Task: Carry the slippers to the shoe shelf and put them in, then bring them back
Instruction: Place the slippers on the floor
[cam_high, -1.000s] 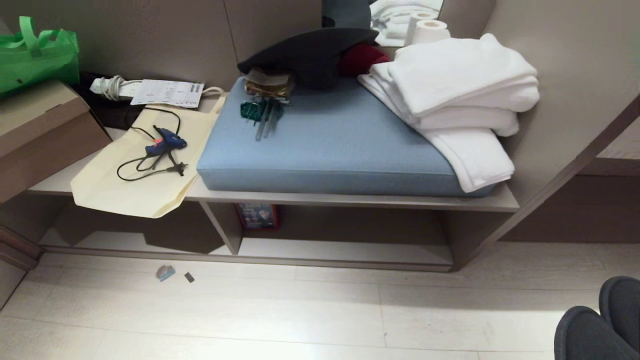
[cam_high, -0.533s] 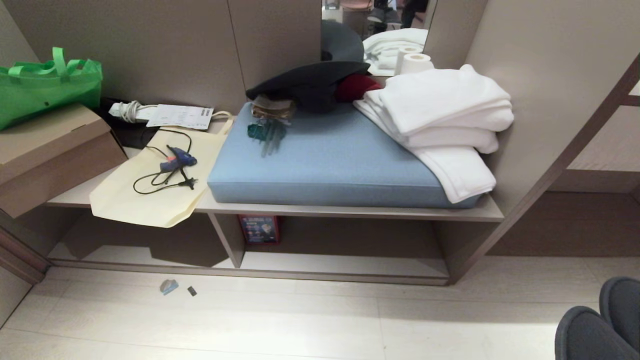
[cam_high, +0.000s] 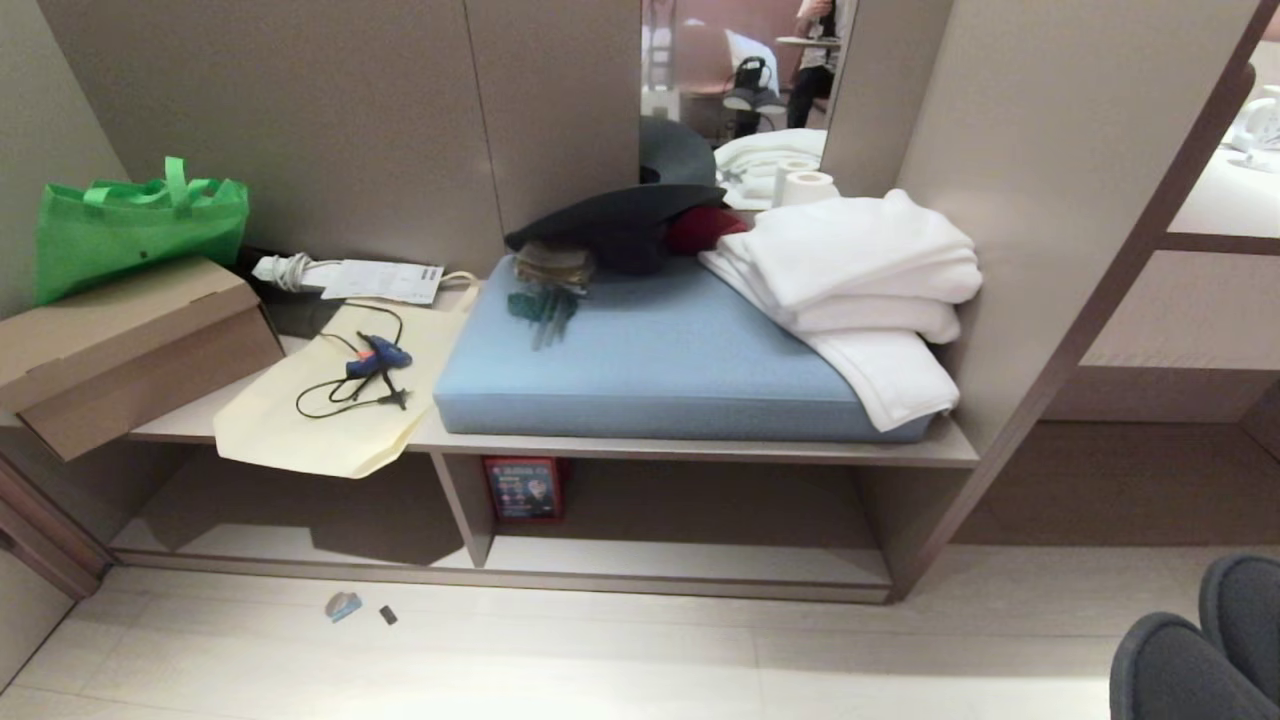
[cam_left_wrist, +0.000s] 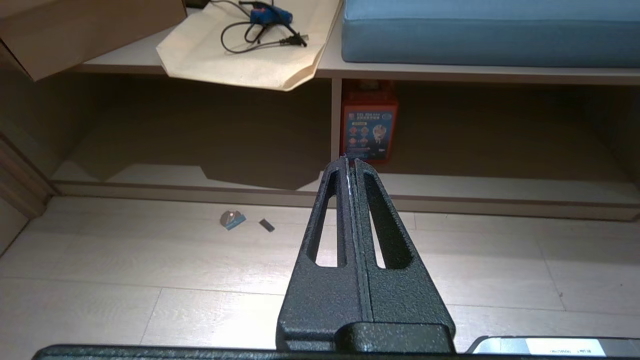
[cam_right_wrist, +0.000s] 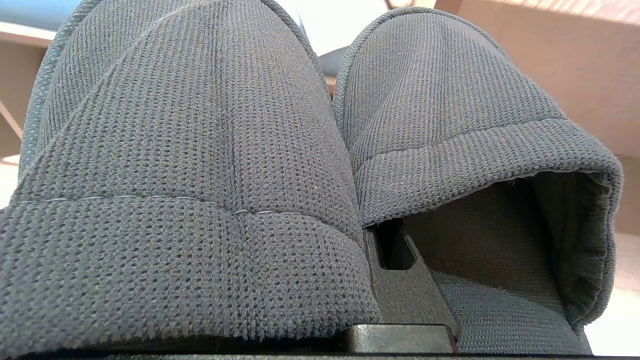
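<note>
While the slippers (cam_right_wrist: 200, 165) sit side by side on the right pincer (cam_right_wrist: 395, 260), its fingers are closed between the pair, one dark finger showing under the toe band of one slipper. From the head, their two toes (cam_high: 1195, 655) show at the lower right edge, above the pale floor (cam_high: 600, 660) and well apart from the shoe shelf (cam_high: 690, 560). That shelf is the low cubby under the counter (cam_high: 700, 450), split by a divider (cam_high: 465, 505), with a red box (cam_high: 522, 488) against the divider. The left pincer (cam_left_wrist: 350, 167) hangs over the floor in front of the shelf, fingers pressed together, holding nothing. On the counter lie a blue cushion (cam_high: 650, 370), white towels (cam_high: 860, 290) and a cream bag (cam_high: 330, 420).
</note>
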